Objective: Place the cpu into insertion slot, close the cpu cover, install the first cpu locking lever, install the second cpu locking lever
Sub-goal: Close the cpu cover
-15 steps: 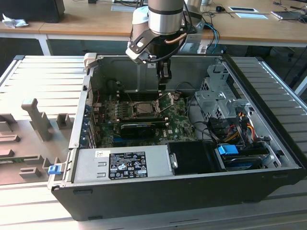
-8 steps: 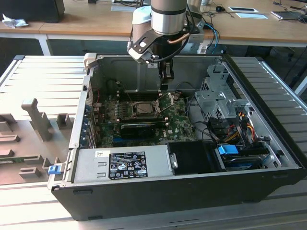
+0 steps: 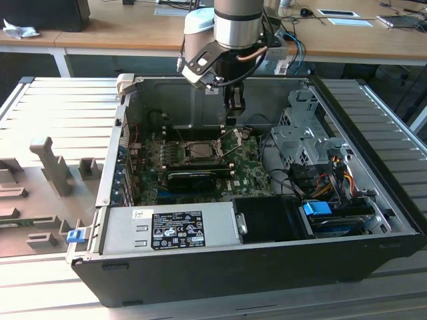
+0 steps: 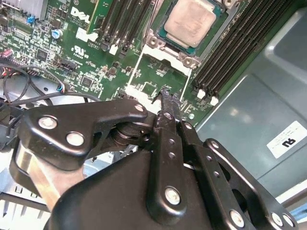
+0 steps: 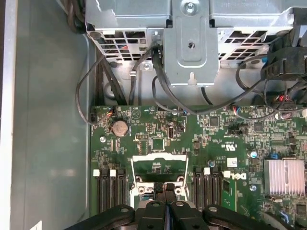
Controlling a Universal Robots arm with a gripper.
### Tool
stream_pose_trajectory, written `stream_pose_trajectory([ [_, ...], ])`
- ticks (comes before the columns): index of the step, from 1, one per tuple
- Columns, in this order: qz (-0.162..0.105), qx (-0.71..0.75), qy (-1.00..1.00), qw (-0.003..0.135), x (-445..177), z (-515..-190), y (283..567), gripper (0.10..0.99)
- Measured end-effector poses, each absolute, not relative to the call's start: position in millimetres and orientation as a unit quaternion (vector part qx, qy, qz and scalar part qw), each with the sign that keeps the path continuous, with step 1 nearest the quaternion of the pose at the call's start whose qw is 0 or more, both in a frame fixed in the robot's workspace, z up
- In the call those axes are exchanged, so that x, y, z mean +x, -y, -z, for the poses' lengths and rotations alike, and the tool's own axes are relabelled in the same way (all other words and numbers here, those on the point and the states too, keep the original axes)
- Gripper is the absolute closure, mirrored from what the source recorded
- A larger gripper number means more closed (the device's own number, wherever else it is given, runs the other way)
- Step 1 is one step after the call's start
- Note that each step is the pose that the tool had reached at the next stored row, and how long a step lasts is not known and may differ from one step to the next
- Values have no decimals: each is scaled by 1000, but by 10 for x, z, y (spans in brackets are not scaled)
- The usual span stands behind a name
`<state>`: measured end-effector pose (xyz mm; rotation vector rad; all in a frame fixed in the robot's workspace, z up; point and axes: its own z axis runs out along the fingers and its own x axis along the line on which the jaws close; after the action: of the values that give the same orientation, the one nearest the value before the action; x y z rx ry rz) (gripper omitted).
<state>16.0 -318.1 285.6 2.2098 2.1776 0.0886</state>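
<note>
My hand [image 4: 168, 99] is empty, fingers pressed together, tips right by the swung-open cpu cover [image 5: 158, 156]. The cpu [image 4: 189, 21], a square chip with a dull silvery top and pale greenish edges, sits in the insertion slot [image 4: 152, 42].

You saw white lettering [image 4: 80, 14] on the circuit board [image 4: 96, 72], a label [image 3: 177, 230] on the power supply [image 3: 217, 227], a sticker [image 4: 287, 140] on the case [image 4: 240, 115].

Open black computer case [image 3: 267, 273] on ribbed tabletop [image 3: 60, 107]. Silver power supply [image 3: 167, 230] inside, drive cage [image 3: 300, 133] toward exterior view's right. Coin cell [image 5: 119, 127], finned heatsink [image 5: 284, 176] on green motherboard [image 5: 201, 139].
</note>
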Motion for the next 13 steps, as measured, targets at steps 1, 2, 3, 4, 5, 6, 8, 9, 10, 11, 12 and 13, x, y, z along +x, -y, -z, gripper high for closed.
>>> stream_pose_trajectory([
  [1, -29, 712, -702, 19, 181, -2854, 3181, 980],
  [2, -29, 712, -702, 19, 199, -2850, 3181, 980],
  [3, -29, 712, -701, 19, 217, -2842, 3181, 980],
  [4, -29, 712, -702, 19, 224, -2833, 3181, 980],
  [5, -29, 712, -702, 19, 232, -2810, 3181, 980],
  [6, -29, 712, -701, 19, 236, -2775, 3182, 980],
  [8, -29, 712, -702, 19, 240, -2723, 3181, 980],
  [9, -29, 712, -702, 19, 248, -2706, 3181, 980],
  [10, -29, 712, -702, 19, 263, -2687, 3181, 980],
  [11, -29, 712, -702, 19, 303, -2668, 3181, 980],
  [12, -28, 712, -701, 18, 367, -2645, 3181, 980],
  [13, -27, 712, -702, 18, 412, -2634, 3180, 980],
])
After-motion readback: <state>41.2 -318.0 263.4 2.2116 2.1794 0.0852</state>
